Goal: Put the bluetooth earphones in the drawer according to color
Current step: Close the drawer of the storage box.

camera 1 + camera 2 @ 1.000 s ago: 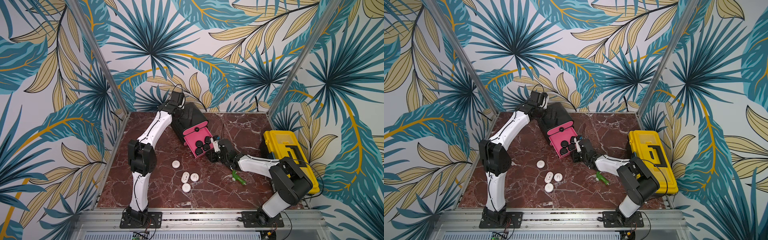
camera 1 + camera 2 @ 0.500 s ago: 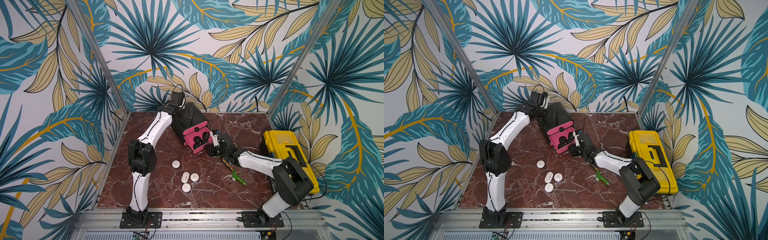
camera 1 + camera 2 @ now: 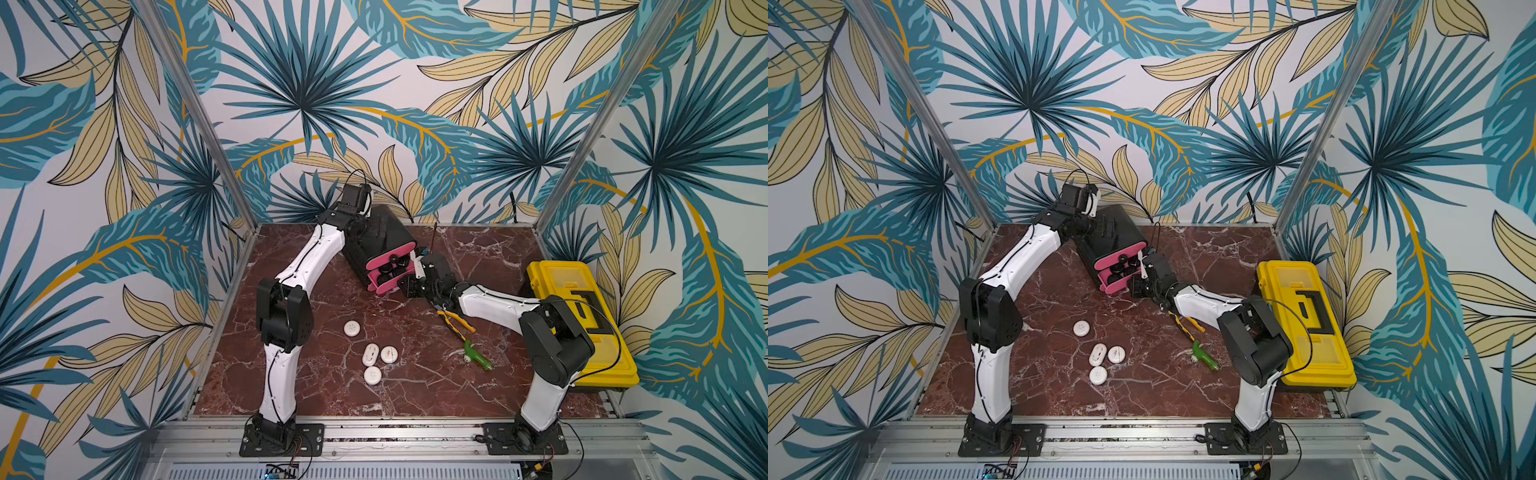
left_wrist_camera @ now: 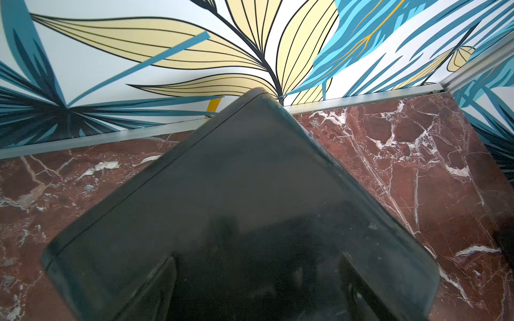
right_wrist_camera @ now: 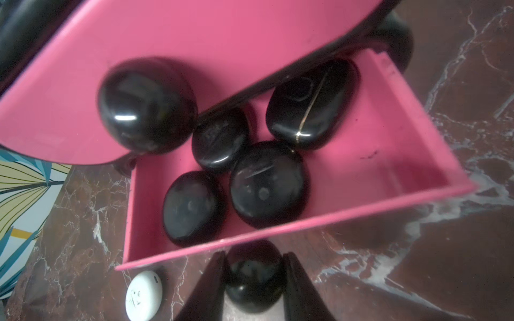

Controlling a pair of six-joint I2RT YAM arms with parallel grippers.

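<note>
The drawer cabinet (image 3: 388,232) is black with pink drawers and stands at the back of the table. My right gripper (image 5: 254,258) is shut on the black knob (image 5: 254,280) of the partly open middle drawer (image 5: 389,155). Several black bluetooth earphones (image 5: 268,183) lie inside that drawer. The drawer above it (image 5: 222,41) looks closed. My left gripper (image 4: 257,257) is open, its fingers spread flat against the cabinet's black shell (image 4: 250,180). Several white earphones (image 3: 370,354) lie on the marble in front of the cabinet in both top views, and one white earphone (image 5: 143,294) shows beside the right gripper.
A yellow toolbox (image 3: 582,320) stands along the right edge. Yellow-handled pliers (image 3: 457,322) and a green plastic tool (image 3: 478,357) lie under and in front of my right forearm. Patterned walls close the back and both sides.
My right gripper has moved toward the cabinet with the knob, sliding the middle drawer most of the way in. The left arm has stayed against the cabinet.
</note>
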